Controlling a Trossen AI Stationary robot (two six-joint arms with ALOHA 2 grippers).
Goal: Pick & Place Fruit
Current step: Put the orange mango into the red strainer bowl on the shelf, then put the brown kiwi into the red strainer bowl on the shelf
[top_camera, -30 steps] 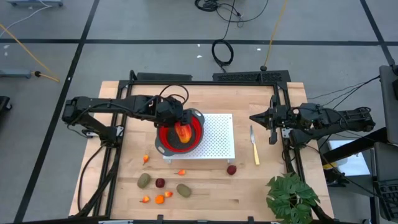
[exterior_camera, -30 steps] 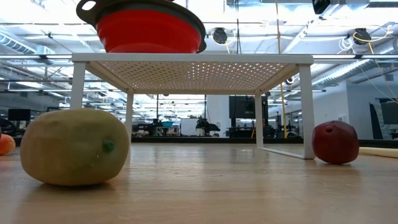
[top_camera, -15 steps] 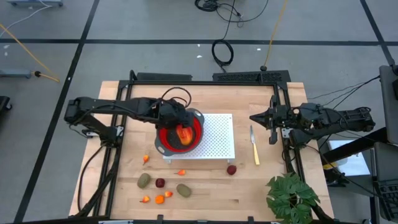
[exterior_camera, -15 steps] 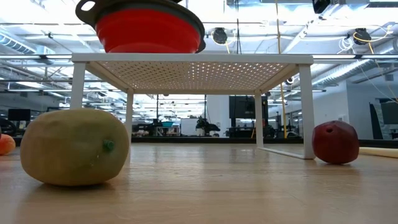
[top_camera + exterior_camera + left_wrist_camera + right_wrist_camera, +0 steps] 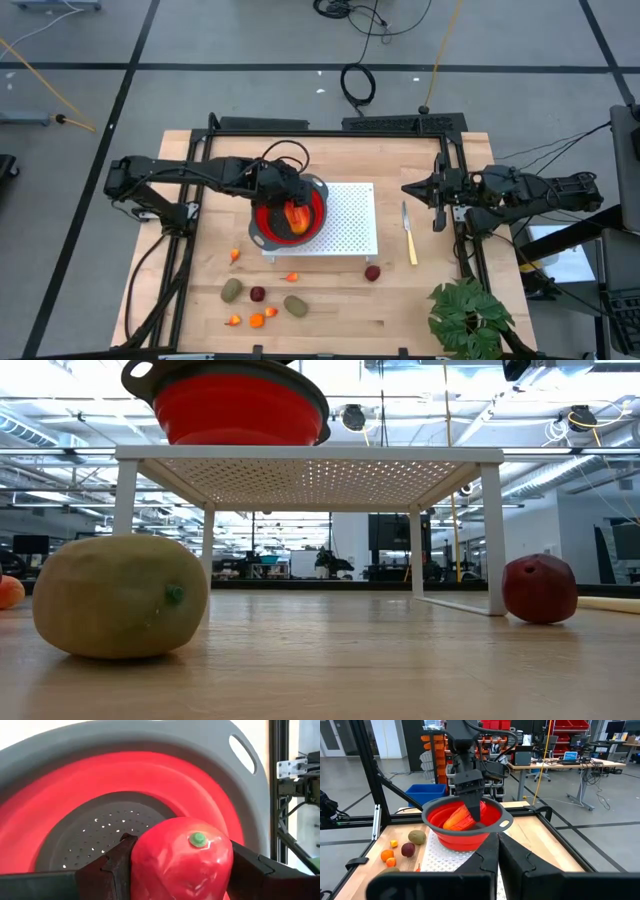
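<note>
High view: the left gripper (image 5: 288,207) is seen inside the red colander (image 5: 268,232) on the white rack (image 5: 352,222), clenched around the mango (image 5: 296,213). The right gripper (image 5: 412,189) is parked beside the knife (image 5: 409,238), fingers together.

Low view: an olive fruit (image 5: 120,596) and a dark red ball (image 5: 540,589) are seen on the bench (image 5: 340,665).

Left wrist view: the mango (image 5: 182,858) is pinched between both fingers (image 5: 116,865).

Bright, even light comes from ceiling lamps. Shadows on the worktop (image 5: 200,300) are soft. In the low view the near green fruit (image 5: 120,596) looks blurred.
</note>
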